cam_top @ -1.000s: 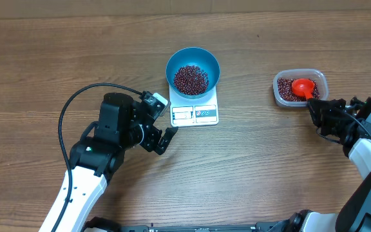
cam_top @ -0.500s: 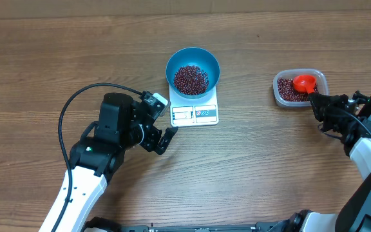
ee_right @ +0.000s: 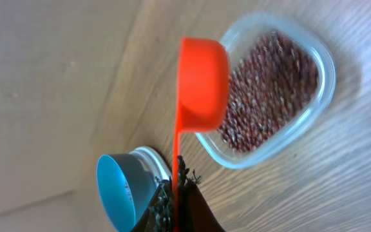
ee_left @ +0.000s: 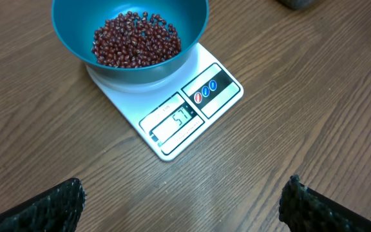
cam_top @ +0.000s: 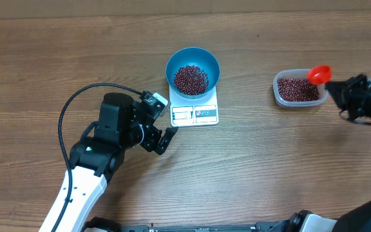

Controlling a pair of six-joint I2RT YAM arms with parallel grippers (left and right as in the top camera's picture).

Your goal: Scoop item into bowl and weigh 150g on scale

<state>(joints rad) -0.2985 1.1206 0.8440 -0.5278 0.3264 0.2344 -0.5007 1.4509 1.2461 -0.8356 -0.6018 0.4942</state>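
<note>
The right fingers (ee_right: 187, 209) are clamped on the handle of the orange scoop (cam_top: 319, 73), which hangs over the edge of the clear container (cam_top: 277, 90). The left fingers (ee_left: 51, 207) stand wide apart near the scale (cam_top: 195, 114), which carries the blue bowl (cam_top: 174, 61) of beans (cam_top: 190, 78).

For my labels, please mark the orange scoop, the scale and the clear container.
orange scoop (ee_right: 203, 84), right wrist view, on its cup
scale (ee_left: 176, 122), left wrist view, on its display
clear container (cam_top: 276, 87), overhead view, on its rim

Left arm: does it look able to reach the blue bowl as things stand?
Probably yes: the left gripper is open, close beside the scale, facing the bowl, nothing standing between them.
</note>
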